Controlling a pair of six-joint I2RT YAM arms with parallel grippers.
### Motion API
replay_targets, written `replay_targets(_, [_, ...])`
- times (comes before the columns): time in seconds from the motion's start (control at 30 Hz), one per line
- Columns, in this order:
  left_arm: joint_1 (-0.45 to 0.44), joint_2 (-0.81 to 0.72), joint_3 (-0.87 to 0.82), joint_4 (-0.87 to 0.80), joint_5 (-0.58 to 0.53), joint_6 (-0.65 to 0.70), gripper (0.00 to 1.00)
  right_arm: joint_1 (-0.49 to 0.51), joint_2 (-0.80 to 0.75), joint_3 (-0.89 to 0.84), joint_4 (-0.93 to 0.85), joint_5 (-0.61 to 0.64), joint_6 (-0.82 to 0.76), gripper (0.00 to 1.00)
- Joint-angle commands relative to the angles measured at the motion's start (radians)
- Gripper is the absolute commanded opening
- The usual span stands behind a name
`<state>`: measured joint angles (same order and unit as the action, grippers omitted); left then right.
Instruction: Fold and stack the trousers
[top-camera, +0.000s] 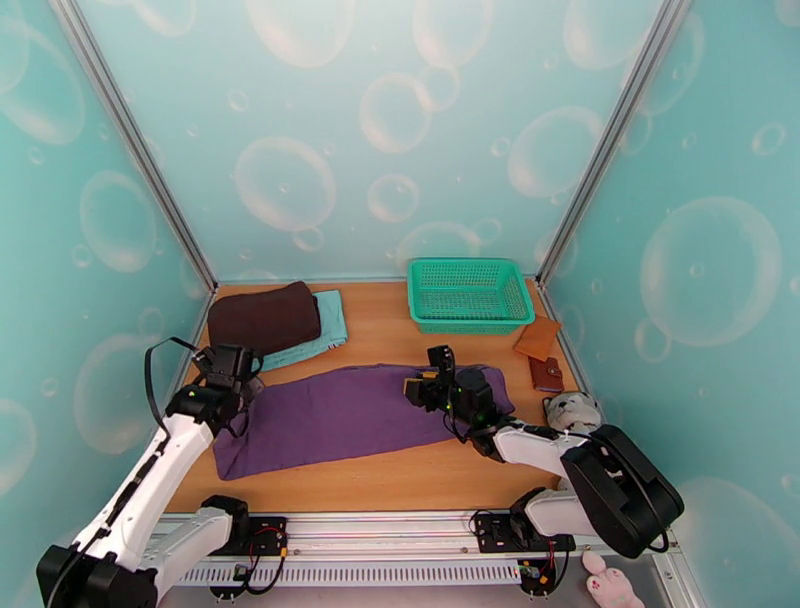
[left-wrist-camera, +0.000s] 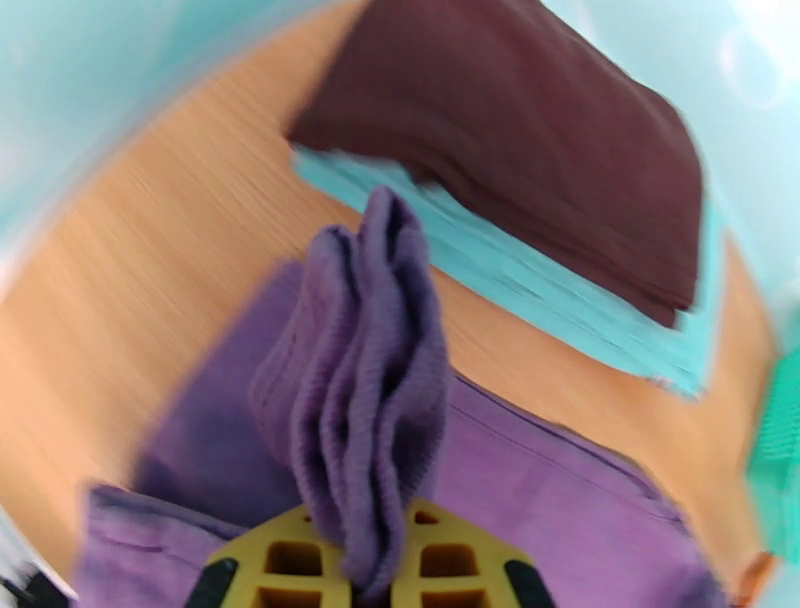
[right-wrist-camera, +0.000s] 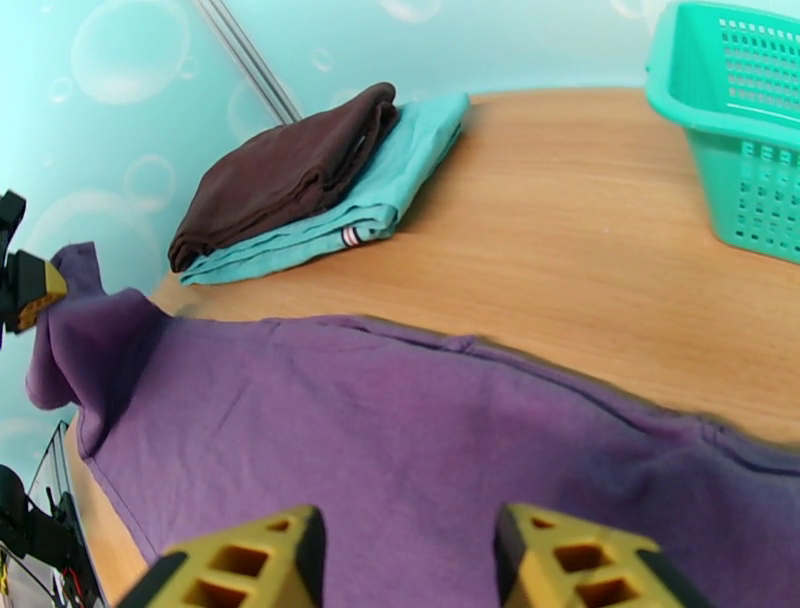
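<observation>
Top external shows you a wooden tabletop (top-camera: 400, 480) boxed in by teal bubble-print walls (top-camera: 380, 120). The purple trousers (top-camera: 340, 418) lie flat across its middle, with their left end bunched up and clenched in the left gripper (left-wrist-camera: 375, 565). The right gripper (right-wrist-camera: 410, 560) hovers over the cloth, jaws apart, gripping nothing. A green basket (top-camera: 470, 293) sits at the far edge.

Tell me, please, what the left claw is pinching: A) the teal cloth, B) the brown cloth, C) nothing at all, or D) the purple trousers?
D: the left claw is shut on a bunched-up fold of the trousers, lifted off the table.
</observation>
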<state>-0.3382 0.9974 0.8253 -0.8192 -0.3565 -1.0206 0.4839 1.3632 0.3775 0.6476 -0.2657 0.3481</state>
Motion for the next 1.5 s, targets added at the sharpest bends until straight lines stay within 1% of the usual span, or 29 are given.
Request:
replay_targets(0.0, [-0.174, 0.032, -0.014, 0.099, -0.040, -0.368, 0.00, -0.004, -0.018, -0.008, 0.017, -0.006, -0.004, 0.51])
replay_targets(0.07, [-0.272, 0.089, 0.015, 0.114, -0.116, -0.446, 0.00, -0.004, -0.017, -0.006, 0.013, -0.002, -0.009, 0.51])
replay_targets(0.13, [-0.324, 0.160, 0.030, 0.134, -0.154, -0.493, 0.00, -0.005, -0.019, -0.006, 0.010, -0.003, -0.012, 0.51])
replay_targets(0.17, [-0.346, 0.197, 0.069, 0.150, -0.175, -0.512, 0.00, -0.004, -0.020, -0.006, 0.011, -0.004, -0.012, 0.51])
replay_targets(0.27, [-0.384, 0.302, 0.109, 0.182, -0.221, -0.575, 0.00, -0.005, -0.024, -0.006, 0.007, -0.002, -0.014, 0.51])
replay_targets(0.37, [-0.413, 0.390, 0.157, 0.211, -0.233, -0.598, 0.00, -0.004, -0.028, -0.008, 0.002, 0.014, -0.022, 0.51])
replay_targets(0.47, [-0.450, 0.480, 0.225, 0.186, -0.257, -0.617, 0.01, -0.004, -0.022, -0.003, -0.001, 0.010, -0.024, 0.52])
replay_targets(0.53, [-0.467, 0.536, 0.259, 0.147, -0.266, -0.650, 0.06, -0.005, -0.021, -0.002, 0.001, 0.004, -0.023, 0.52])
replay_targets(0.6, [-0.483, 0.579, 0.273, 0.149, -0.271, -0.650, 0.16, -0.005, -0.018, -0.003, 0.002, 0.000, -0.023, 0.52])
replay_targets(0.63, [-0.487, 0.589, 0.270, 0.197, -0.265, -0.596, 0.19, -0.005, -0.016, -0.002, 0.001, 0.002, -0.024, 0.52])
replay_targets(0.67, [-0.493, 0.598, 0.268, 0.257, -0.250, -0.525, 0.25, -0.005, -0.018, -0.002, 0.000, 0.003, -0.024, 0.52])
replay_targets(0.73, [-0.502, 0.607, 0.272, 0.323, -0.221, -0.444, 0.38, -0.005, -0.016, -0.002, 0.000, 0.005, -0.028, 0.52])
replay_targets(0.77, [-0.505, 0.604, 0.273, 0.363, -0.202, -0.370, 0.46, -0.004, -0.015, -0.001, -0.002, 0.006, -0.027, 0.52])
replay_targets(0.8, [-0.507, 0.593, 0.263, 0.438, -0.161, -0.248, 0.54, -0.004, -0.014, 0.001, -0.005, 0.006, -0.030, 0.52])
replay_targets(0.87, [-0.516, 0.543, 0.208, 0.623, -0.086, -0.012, 0.65, -0.004, -0.013, 0.001, -0.007, 0.009, -0.032, 0.52])
replay_targets(0.93, [-0.531, 0.454, 0.124, 0.742, -0.070, 0.093, 0.74, -0.004, -0.012, 0.000, -0.004, 0.011, -0.035, 0.52])
replay_targets(0.97, [-0.533, 0.398, 0.085, 0.763, -0.092, 0.121, 0.78, -0.006, -0.015, -0.001, -0.004, 0.012, -0.037, 0.52])
replay_targets(1.03, [-0.532, 0.295, 0.022, 0.740, -0.150, 0.163, 0.83, -0.006, -0.025, -0.006, 0.005, 0.014, -0.038, 0.52])
replay_targets(1.07, [-0.528, 0.249, -0.016, 0.734, -0.157, 0.189, 0.87, -0.005, -0.033, -0.014, 0.021, 0.012, -0.037, 0.52])
replay_targets(1.13, [-0.505, 0.195, -0.059, 0.720, -0.084, 0.228, 0.99, -0.006, -0.037, -0.027, 0.054, 0.001, -0.030, 0.52])
replay_targets(1.17, [-0.497, 0.185, -0.066, 0.684, -0.059, 0.231, 0.99, -0.006, -0.037, -0.034, 0.074, -0.009, -0.024, 0.52])
replay_targets(1.27, [-0.515, 0.170, -0.097, 0.584, -0.044, 0.240, 0.99, -0.007, -0.021, -0.036, 0.106, -0.045, -0.022, 0.52])
replay_targets(1.33, [-0.527, 0.140, -0.134, 0.524, -0.070, 0.196, 0.99, -0.005, 0.001, -0.006, 0.078, -0.131, -0.032, 0.52])
replay_targets(1.37, [-0.534, 0.108, -0.156, 0.498, -0.089, 0.174, 0.99, -0.004, 0.017, 0.020, 0.036, -0.169, -0.023, 0.52])
replay_targets(1.43, [-0.536, 0.018, -0.208, 0.462, -0.146, 0.132, 0.99, 0.010, 0.051, 0.082, -0.041, -0.257, 0.012, 0.48])
replay_targets(1.47, [-0.531, -0.044, -0.242, 0.464, -0.171, 0.132, 0.99, 0.036, 0.065, 0.111, -0.067, -0.279, 0.026, 0.45])
